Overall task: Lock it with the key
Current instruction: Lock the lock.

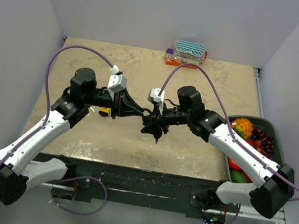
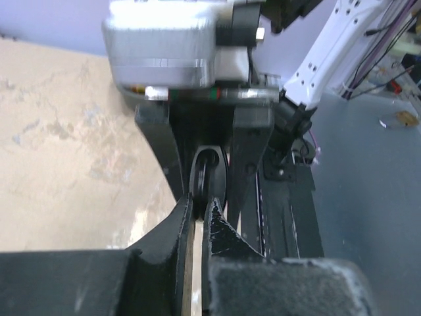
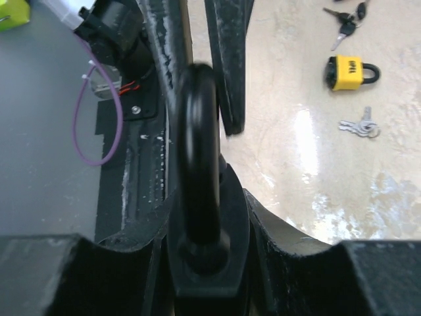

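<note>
**Ana:** Start closest to the lens. What is the right arm doing?

**Ben:** In its wrist view the right gripper (image 3: 209, 217) fills the bottom of the frame, pinching the black padlock (image 3: 205, 260) by its body. The shackle (image 3: 196, 131) stands up the middle of the frame.

**Ana:** How will that lock handle?

**Ben:** I would guess it is rigid metal, heavy for its size and smooth enough to slip. The flat sides of the body are the place to hold it, which keeps the keyhole free. A key is thin and stiff and is best pinched by its head.

**Ana:** And the left arm?

**Ben:** In its own view the left gripper (image 2: 199, 210) is pressed together at lower centre, pointing at a dark ring just beyond. A pale sliver shows between the fingers (image 2: 168, 234). I cannot tell whether that is the key.

**Ana:** Does the overhead view help?

**Ben:** It only shows the two grippers meeting above the centre of the table (image 1: 210, 87). The lock is a dark blot there.

**Ana:** What lies farther off?

**Ben:** The right wrist view shows a yellow padlock (image 3: 346, 72) at upper right, with silver keys (image 3: 358, 125) below it and dark-headed keys (image 3: 347, 20) above. The overhead view shows the fruit tray (image 1: 259, 120) at right and the packets (image 1: 188, 51) at top centre.
</note>
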`<state>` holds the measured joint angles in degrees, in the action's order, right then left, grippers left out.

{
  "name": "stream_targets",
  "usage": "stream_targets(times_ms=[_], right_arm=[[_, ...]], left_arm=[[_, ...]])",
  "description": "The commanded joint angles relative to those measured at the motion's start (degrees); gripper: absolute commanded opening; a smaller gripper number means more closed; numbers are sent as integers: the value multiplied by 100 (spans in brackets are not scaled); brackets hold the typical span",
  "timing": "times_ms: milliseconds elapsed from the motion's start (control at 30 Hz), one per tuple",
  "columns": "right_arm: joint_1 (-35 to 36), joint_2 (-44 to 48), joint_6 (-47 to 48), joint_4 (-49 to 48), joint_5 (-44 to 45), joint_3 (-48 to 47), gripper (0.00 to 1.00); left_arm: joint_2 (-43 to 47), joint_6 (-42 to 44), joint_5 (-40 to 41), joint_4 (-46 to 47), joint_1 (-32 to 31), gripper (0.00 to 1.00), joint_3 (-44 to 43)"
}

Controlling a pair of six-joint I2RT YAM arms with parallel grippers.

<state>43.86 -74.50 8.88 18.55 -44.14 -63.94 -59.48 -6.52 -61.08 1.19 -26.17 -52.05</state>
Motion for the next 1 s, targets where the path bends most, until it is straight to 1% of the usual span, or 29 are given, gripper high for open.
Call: stream_targets(times_ms=[0, 33, 100, 300, 367, 433, 567, 600, 633, 667, 733, 867, 967], right_arm=[[-70, 603, 148, -1372, -244, -452, 0], [-79, 612, 175, -1275, -235, -487, 0], [-79, 577, 175, -1187, -296, -566, 0], [-79, 358, 271, -1134, -393, -698, 0], [-79, 296, 359, -1029, -446, -751, 0], [-88, 226, 447, -941, -490, -804, 0], [-88, 138, 570, -747, -604, -865, 0], [-79, 137, 597, -686, -596, -874, 0], [-88, 129, 614, -660, -604, -866, 0], [-79, 129, 632, -624, -596, -866, 0], [-79, 155, 676, -537, -587, -866, 0], [-88, 208, 755, -387, -534, -848, 0], [-79, 243, 878, -238, -490, -839, 0]], left_arm=[[-125, 1661, -458, -2411, 288, 0, -111], [-125, 1759, -449, -2587, 297, 0, -121], [-125, 1830, -466, -2615, 306, 0, -95], [-177, 1725, -449, -2247, 297, 0, -147], [-178, 1646, -431, -2194, 297, 5, -191], [-169, 1646, -405, -2202, 297, 8, -261], [-116, 1637, -344, -2185, 297, 18, -340], [-107, 1628, -300, -2176, 297, 22, -384], [-107, 1593, -273, -2176, 297, 31, -419], [-107, 1602, -247, -2193, 297, 34, -446], [-99, 1610, -133, -2228, 297, 38, -543], [-90, 1874, -1, -2483, 297, 40, -823], [-63, 2093, 70, -2773, 306, 47, -1069]])
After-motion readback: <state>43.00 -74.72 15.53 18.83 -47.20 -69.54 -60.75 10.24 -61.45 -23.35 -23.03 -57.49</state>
